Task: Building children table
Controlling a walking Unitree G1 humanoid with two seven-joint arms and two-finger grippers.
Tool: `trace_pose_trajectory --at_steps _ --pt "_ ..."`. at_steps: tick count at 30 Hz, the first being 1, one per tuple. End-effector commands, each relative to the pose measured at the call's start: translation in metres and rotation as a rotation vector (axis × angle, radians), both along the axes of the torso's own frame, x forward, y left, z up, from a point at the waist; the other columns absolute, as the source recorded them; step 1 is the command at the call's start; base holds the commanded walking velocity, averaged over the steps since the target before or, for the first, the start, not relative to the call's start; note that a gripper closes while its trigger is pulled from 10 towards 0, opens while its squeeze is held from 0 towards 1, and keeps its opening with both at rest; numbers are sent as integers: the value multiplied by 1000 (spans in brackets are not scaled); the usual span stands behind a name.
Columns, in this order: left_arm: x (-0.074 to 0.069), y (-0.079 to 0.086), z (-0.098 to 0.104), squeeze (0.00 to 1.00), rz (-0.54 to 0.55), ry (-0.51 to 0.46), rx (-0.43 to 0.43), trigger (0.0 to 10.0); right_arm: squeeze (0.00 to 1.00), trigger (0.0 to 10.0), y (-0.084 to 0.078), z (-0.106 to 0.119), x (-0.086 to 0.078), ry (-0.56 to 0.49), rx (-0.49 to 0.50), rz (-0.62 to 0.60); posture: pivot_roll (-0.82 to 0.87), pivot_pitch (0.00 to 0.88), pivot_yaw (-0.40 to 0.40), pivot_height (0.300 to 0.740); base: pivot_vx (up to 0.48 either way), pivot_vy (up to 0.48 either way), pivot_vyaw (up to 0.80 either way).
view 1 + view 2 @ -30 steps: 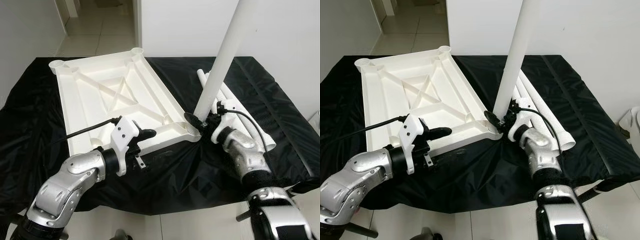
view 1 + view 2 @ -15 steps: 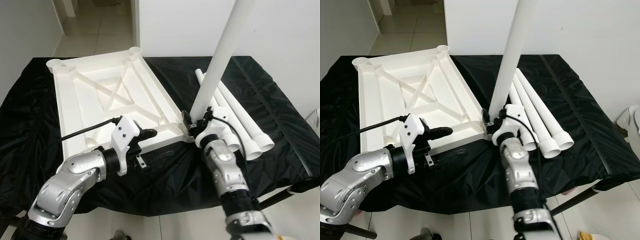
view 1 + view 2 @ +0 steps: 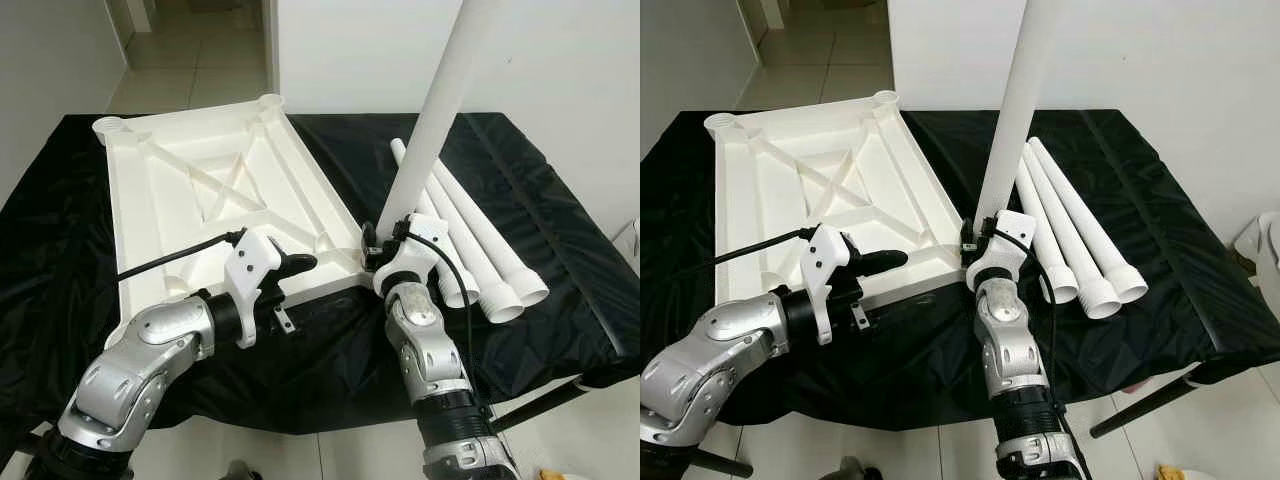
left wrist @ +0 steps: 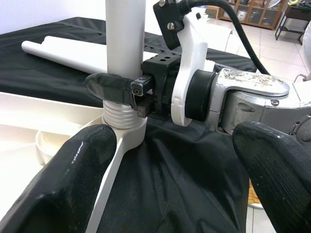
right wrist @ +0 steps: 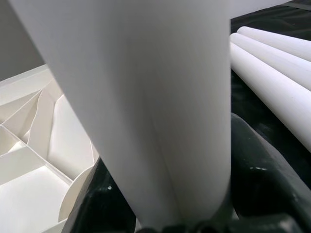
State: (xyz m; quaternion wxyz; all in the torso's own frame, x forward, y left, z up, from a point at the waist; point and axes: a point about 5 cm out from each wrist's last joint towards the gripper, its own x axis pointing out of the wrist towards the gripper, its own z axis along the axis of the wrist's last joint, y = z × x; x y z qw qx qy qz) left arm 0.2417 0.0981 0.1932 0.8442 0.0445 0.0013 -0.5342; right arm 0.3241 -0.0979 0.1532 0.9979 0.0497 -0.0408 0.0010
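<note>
Nearest me, the left arm bends in from the lower left, its left end effector [image 3: 300, 263] level with the near edge of the tabletop [image 3: 190, 205]. Its fingers [image 4: 73, 170] stand spread wide with nothing between them, pointed across at the near right corner. The right arm rises almost straight up from the bottom, and the right end effector [image 3: 380, 243] is clamped on the leg [image 3: 440, 100] just above its ribbed foot; one black finger [image 4: 109, 87] wraps the tube.

The tabletop is white plastic, lying upside down on the black-draped surface [image 3: 560, 200], its underside ribbed with crossing braces and a round socket [image 3: 270, 101] at each far corner. The leg is a plain white tube, standing nearly upright with a slight lean, its threaded end sitting in the near right socket. How far it is seated I cannot tell, and its top runs out of the picture.

Just right of it, three more legs [image 3: 470, 220] lie side by side on the cloth, flared ends toward me.
</note>
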Motion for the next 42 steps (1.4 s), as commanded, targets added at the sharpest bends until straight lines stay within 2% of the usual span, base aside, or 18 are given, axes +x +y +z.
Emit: trace_pose_trajectory --at_steps 1,2,3,4,5,7,8,10,13,20,21,23,26,29,30,32,37,42 --pt "2 -1 -1 0 3 -3 12 10000 0 0 1 -15 -5 83 23 -9 -25 44 -5 740 0 0 0" --pt "2 0 -1 0 5 -6 12 10000 0 1647 0 -15 -5 80 24 -6 -25 44 -5 740 0 0 0" --pt "2 0 -1 0 5 -6 12 10000 0 1647 0 -15 -5 80 24 -6 -25 44 -5 740 0 0 0" --pt "3 0 -1 0 6 -6 11 10000 0 4941 1 -14 -4 76 29 6 -26 47 -5 740 0 0 0" --pt "3 0 -1 0 8 -7 10 10000 0 10000 -1 -13 -4 73 18 27 -26 47 -5 740 0 0 0" --pt "3 0 0 0 8 -7 10 10000 0 10000 -1 -13 -4 74 13 32 -26 47 -5 740 0 0 0" --pt "3 0 0 0 8 -7 9 10000 1000 10000 -3 -12 -3 66 17 54 -27 49 -2 740 0 0 0" --pt "4 -1 0 0 8 -8 7 10000 1000 10000 -7 -10 -1 61 67 100 -27 49 -4 740 0 0 0" --pt "4 -1 0 0 7 -10 7 10000 1000 10000 -11 -9 1 52 78 115 -27 51 -5 740 0 0 0" --pt "4 -1 1 0 9 -13 8 10000 1000 10000 -24 -2 6 29 54 198 -25 50 -9 740 0 0 0" --pt "5 -1 1 0 11 -14 7 10000 0 10000 -29 1 8 26 50 250 -22 51 -11 740 0 0 0" --pt "5 -1 1 0 11 -14 7 10000 0 10000 -29 1 8 26 50 250 -22 51 -11 740 0 0 0" --pt "5 -2 1 0 12 -12 3 10000 0 10000 -41 3 17 29 19 395 -21 51 -9 740 0 0 0" --pt "5 -3 2 0 12 -11 2 10000 0 10000 -44 5 19 20 1 425 -19 51 -10 740 0 0 0" --pt "5 -5 1 0 12 -2 -8 10000 0 10000 -48 4 22 24 -51 504 -19 51 -9 740 0 0 0" --pt "6 -7 0 0 10 10 -11 10000 0 10000 -51 4 25 29 -82 554 -17 51 -8 740 0 0 0" --pt "6 -12 -3 0 12 8 2 10000 0 10000 -62 6 34 29 -146 607 -12 48 -7 740 0 0 0" --pt "7 -13 -6 0 24 17 11 10000 0 10000 -63 7 38 35 -157 662 -10 48 -5 740 0 0 0"
